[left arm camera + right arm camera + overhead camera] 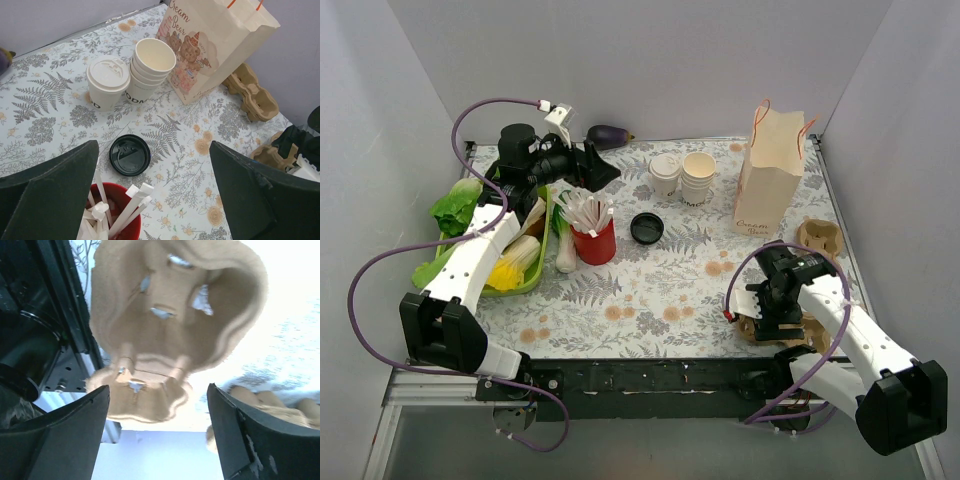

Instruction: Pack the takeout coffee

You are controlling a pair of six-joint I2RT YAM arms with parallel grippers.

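— Left gripper first: how do the fingers stand?

— Spread wide, with nothing between them. In the top view it hangs above the table's far left part, and a red cup of white sticks stands at its 6 o'clock.

— And the takeout coffee?

— At the gripper's 3 o'clock, upright on the table, white lid on, apart from the fingers. The stack of lidless cups stands just beside it at 3 o'clock, and the paper bag is further along the same way, upright with its mouth open. The flat black lid lies alone at the coffee's 6 to 7 o'clock.

— Right gripper?

— Fingers parted too, low at the near right edge. A pulp cup carrier fills its wrist view, close ahead of the gap; glare washes that picture out, so I cannot tell whether it touches the fingers. A second carrier lies at 1 o'clock of that gripper in the top view.
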